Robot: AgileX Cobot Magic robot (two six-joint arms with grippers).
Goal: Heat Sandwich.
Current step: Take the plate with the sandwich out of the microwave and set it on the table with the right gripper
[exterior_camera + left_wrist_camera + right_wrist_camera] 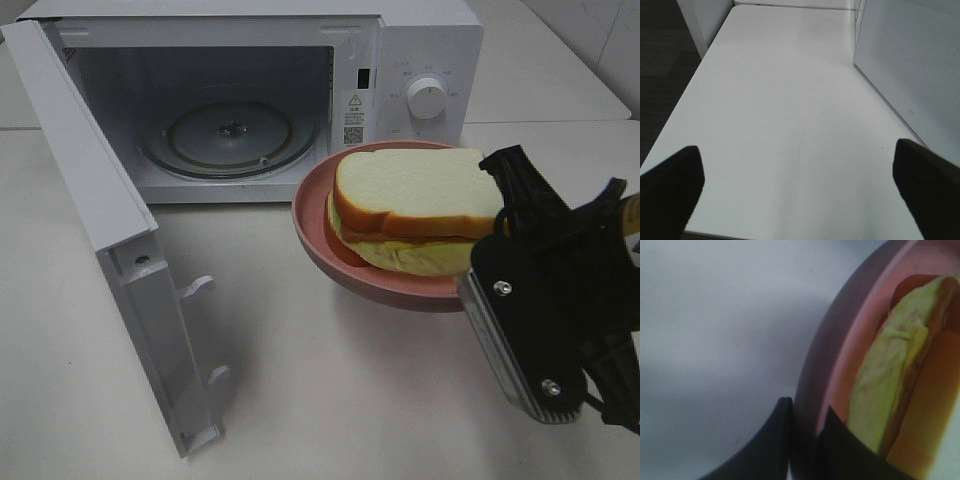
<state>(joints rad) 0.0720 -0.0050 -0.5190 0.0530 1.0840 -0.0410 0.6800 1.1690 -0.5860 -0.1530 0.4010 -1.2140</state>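
The sandwich (415, 205), thick white bread with tan crust and a yellowish-green filling, lies on a round pink plate (318, 238). The plate hangs tilted above the table, just in front of the open microwave (425, 55). My right gripper (475, 285) is shut on the plate's near right rim. The right wrist view shows both fingers pinching that rim, right gripper (807, 412), plate (840, 335), with the sandwich (890, 380) just beyond. My left gripper (797, 185) stands open over bare table and holds nothing; it is out of the high view.
The microwave door (110, 230) swings out to the left, nearly to the table's front. The glass turntable (230, 135) lies bare inside the cavity. In the left wrist view the door's perforated panel (910, 65) stands close beside the left gripper. The table edge (675, 125) drops to dark floor.
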